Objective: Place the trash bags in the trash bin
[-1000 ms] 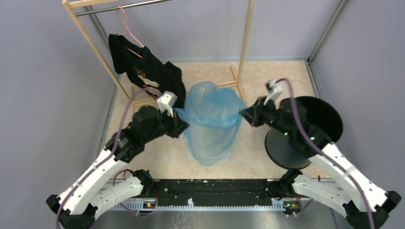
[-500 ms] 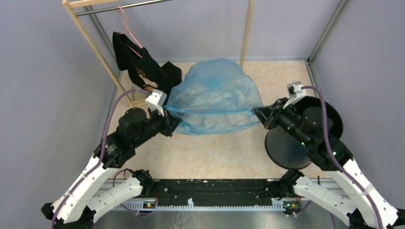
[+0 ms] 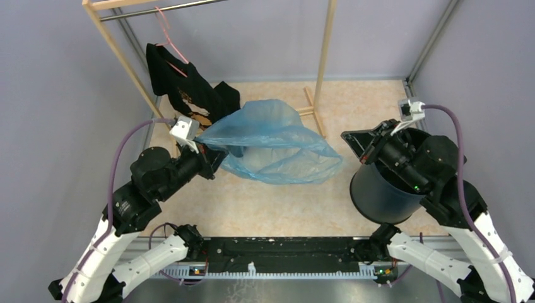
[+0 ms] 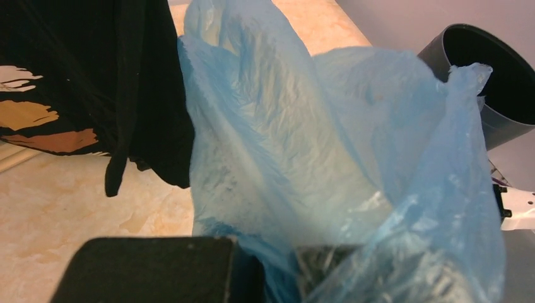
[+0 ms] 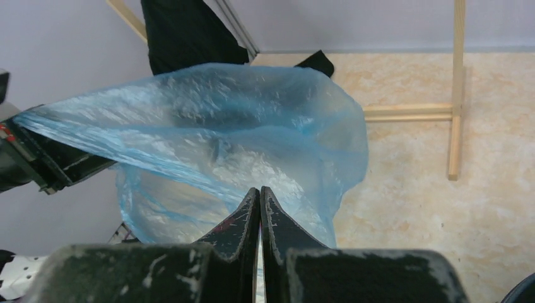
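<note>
While pinching bag [image 3: 271,142] in left tool [image 3: 210,154] to keep it aloft, spread toward bin [image 3: 385,189]; right tool [image 3: 350,139] pressed together, seemingly empty, beside bin's rim.

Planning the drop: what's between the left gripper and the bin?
Top view: the trash bag, pinched in the left gripper, spans most of that stretch; beyond its tip sits the right gripper, shut, before the trash bin.

Pointing the end effector [image 5: 260,189], pinched together at 6 o'clock, toward the trash bag [image 5: 208,120] spreading at 10 o'clock, below the black shirt [image 5: 183,31] at 11 o'clock.
</note>
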